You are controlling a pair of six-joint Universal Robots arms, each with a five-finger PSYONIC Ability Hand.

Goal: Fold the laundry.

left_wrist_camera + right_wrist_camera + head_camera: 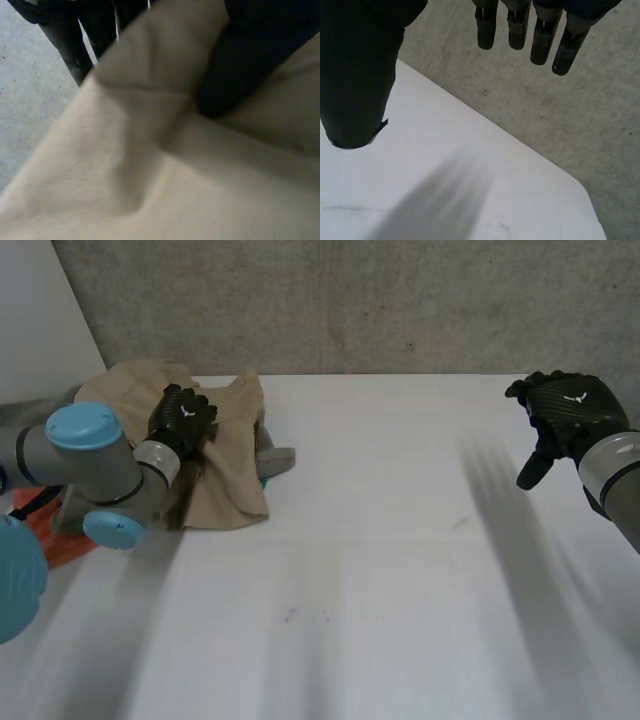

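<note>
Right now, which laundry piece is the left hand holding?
The crumpled tan cloth, under the left hand; the grey cloth beside it and orange cloth by the arm lie free.

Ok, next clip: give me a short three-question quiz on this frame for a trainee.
1. True or false: the right robot hand holds a garment.
2. Which robot hand is on the beige cloth? A) left B) right C) neither
3. Fill in: by the robot's own sides, the beige cloth lies toward the table's far ____ side.
Key: 1 false, it is open and empty; 2 A, the left robot hand grips it; 3 left.
</note>
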